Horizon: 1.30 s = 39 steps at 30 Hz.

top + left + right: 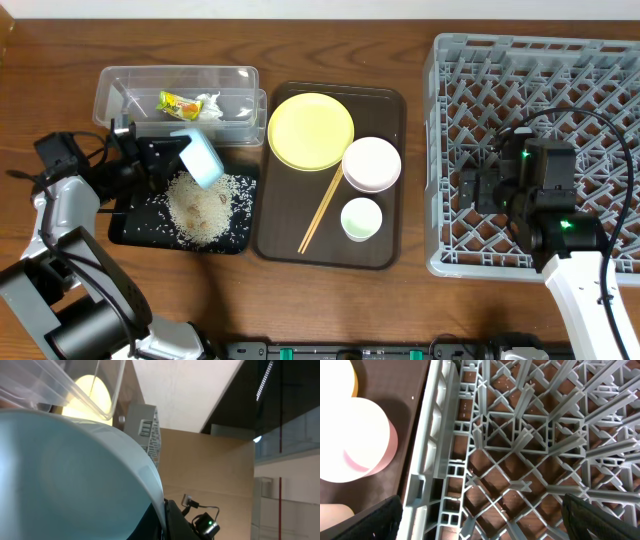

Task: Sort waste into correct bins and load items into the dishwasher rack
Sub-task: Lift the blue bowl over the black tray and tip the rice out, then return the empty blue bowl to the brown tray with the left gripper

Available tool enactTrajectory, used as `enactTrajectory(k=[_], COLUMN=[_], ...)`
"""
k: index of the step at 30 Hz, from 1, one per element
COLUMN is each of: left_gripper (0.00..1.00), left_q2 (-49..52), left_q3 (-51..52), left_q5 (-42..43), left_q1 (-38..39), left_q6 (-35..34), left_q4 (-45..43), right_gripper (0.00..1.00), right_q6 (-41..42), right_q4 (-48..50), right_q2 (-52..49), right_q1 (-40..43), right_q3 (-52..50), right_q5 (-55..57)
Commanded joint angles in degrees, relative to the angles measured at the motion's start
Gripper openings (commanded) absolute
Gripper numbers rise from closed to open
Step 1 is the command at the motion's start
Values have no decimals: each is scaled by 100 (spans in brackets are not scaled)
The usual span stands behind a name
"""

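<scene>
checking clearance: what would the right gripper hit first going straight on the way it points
Most likely the upright pegs of the large light grey plastic lattice rack, just inside its wall; the open right gripper points straight into it. Depth is hard to judge.

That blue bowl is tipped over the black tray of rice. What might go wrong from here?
The light blue bowl hangs tilted over the black tray, and the rice in it spreads close to the edges, so further grains may bounce onto the table. The bowl is also close to the clear tub, so a careless swing might knock it.
</scene>
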<state>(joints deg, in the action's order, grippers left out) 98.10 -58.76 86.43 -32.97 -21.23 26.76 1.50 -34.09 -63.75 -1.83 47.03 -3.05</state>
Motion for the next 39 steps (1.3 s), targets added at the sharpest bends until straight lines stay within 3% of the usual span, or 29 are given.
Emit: enactTrajectory(k=[1, 8, 13, 22, 33, 36, 39], left_gripper=[6, 6, 6, 6, 6, 6, 6], left_q2=[22, -31, -310, -1008, -966, -874, -774], left_q3=[-7, -7, -7, -7, -4, -4, -4], left_q5=[57, 197, -439, -2822, -7132, -7836, -7914], left_q1=[-39, 144, 608, 2588, 5121, 5471, 5626], left_q6=[-195, -9, -4, 192, 708, 708, 704], left_q4=[2, -20, -101, -155, 210, 210, 208], right_gripper=[99, 99, 99, 99, 99, 99, 99], right_q6=[81, 81, 81, 81, 81, 81, 81], right_q4=[2, 4, 4, 4, 13, 22, 20], right_q2=[-28, -28, -28, -28, -28, -28, -28], right_q1=[4, 4, 4, 4, 4, 4, 4], right_q3=[96, 96, 96, 96, 96, 96, 96], right_q5=[-35, -22, -22, -20, -22, -20, -22])
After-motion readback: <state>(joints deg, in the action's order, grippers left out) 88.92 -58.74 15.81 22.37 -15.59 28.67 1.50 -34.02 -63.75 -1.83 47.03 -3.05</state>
